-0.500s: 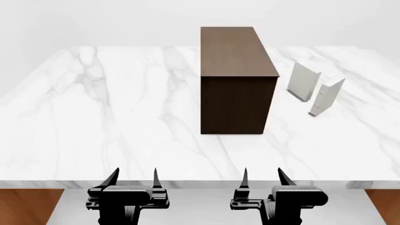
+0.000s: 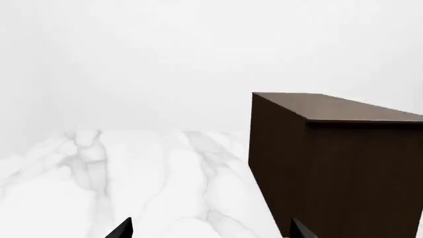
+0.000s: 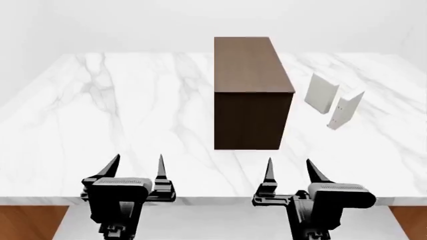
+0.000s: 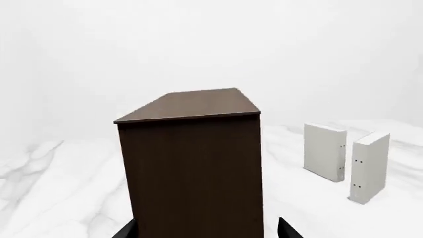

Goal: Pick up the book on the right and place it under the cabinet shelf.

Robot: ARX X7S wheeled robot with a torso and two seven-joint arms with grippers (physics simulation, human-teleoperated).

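The book (image 3: 347,110) is the thin white one standing upright at the far right of the marble table, with tiny dark marks on its spine; the right wrist view also shows the book (image 4: 370,167). The cabinet shelf (image 3: 253,95) is a tall dark brown box standing mid-table, and it fills much of the right wrist view as the cabinet shelf (image 4: 191,163). My left gripper (image 3: 139,161) and right gripper (image 3: 289,163) hang open and empty over the table's near edge, well short of both. The cabinet shelf (image 2: 330,163) lies ahead of the left gripper (image 2: 211,232). The right gripper (image 4: 206,232) faces the cabinet's front.
A thicker greyish-white book (image 3: 321,93) stands upright between the cabinet and the thin book, close to both; it shows too as the greyish-white book (image 4: 325,152). The marble table (image 3: 100,115) stretches wide to the left of the cabinet. Its front edge (image 3: 213,200) lies under my grippers.
Both grippers have risen and moved forward over the table's near edge. The head view has shifted a little, so the cabinet and books sit slightly lower in it. Nothing on the table moved.
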